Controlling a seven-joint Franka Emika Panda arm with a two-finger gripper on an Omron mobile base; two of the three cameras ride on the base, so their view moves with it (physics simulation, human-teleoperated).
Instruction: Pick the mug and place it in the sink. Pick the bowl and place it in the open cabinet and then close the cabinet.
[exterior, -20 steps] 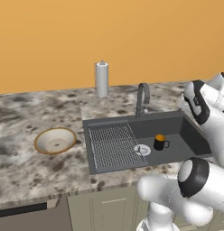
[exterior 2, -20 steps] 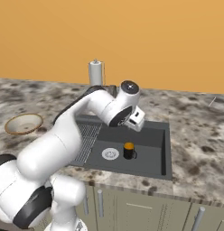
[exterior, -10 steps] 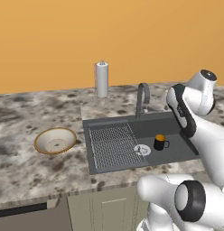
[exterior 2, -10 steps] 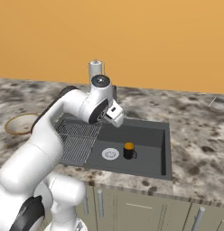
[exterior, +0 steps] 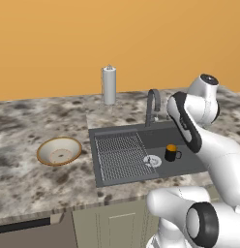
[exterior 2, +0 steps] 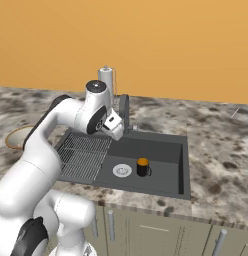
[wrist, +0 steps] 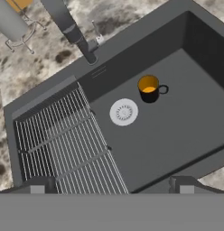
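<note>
On the far left of the speckled stone counter (exterior: 25,179) sits the bowl (exterior: 59,150), well apart from everything else. To its right is the sink (exterior: 123,178), with a ribbed drainboard, then a round silver drain (exterior: 152,161). Just right of the drain the mug (exterior: 171,153) stands upright on the sink floor. The gripper (wrist: 111,185) hovers above the sink with its fingers apart, holding nothing; the mug lies well clear of them.

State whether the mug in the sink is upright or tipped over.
Upright: the mug stands on the sink floor beside the drain, its yellow-orange opening facing up.
</note>
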